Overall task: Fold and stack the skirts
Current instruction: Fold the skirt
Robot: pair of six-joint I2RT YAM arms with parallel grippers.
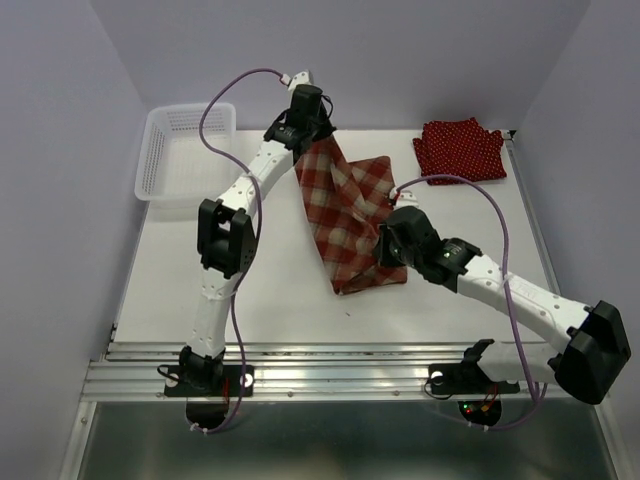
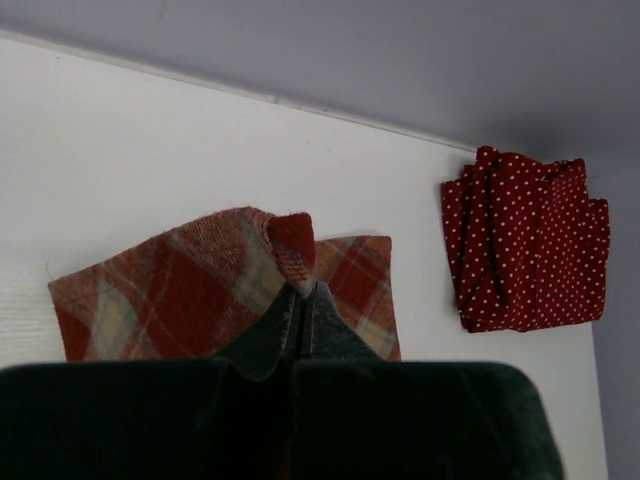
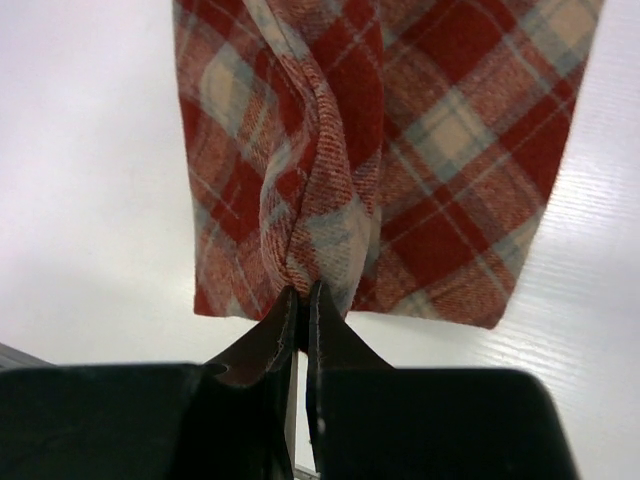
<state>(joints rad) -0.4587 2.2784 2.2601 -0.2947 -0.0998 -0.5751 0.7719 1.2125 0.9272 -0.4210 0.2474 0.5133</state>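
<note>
there is one red-and-cream plaid cloth skirt [image 1: 350,225], one folded pile of dark red cloth with tiny white polka dots [image 1: 460,150], one white plastic lattice basket [image 1: 150,160], one white table [image 1: 290,300] and two arms. how many skirts make up the polka-dot pile cannot be told; the left wrist view shows several folded layers in it [image 2: 525,245]. the plaid skirt lies in the middle of the table, running at a slant from the far middle toward the near right, with the basket well apart at the far left corner and the polka-dot pile well apart at the far right corner. the left arm rises from its base at the near left, bends at an elbow over the left part of the table, then reaches far and to the right, so that the left gripper [image 1: 305,146] sits at the skirt's far end. its jaws are closed tight on a small pinched-up fold of the plaid cloth [image 2: 180,295], a red tip of which pokes out past the fingertips in the left wrist view. the right arm runs low from the near right, its forearm stretched left and slightly far, putting the right gripper [image 1: 382,244] at the skirt's right edge. its jaws are also pressed together on the plaid cloth [image 3: 400,150], gripping a bunched ridge that rises from that edge while the rest of the cloth spreads flat beyond it.
</note>
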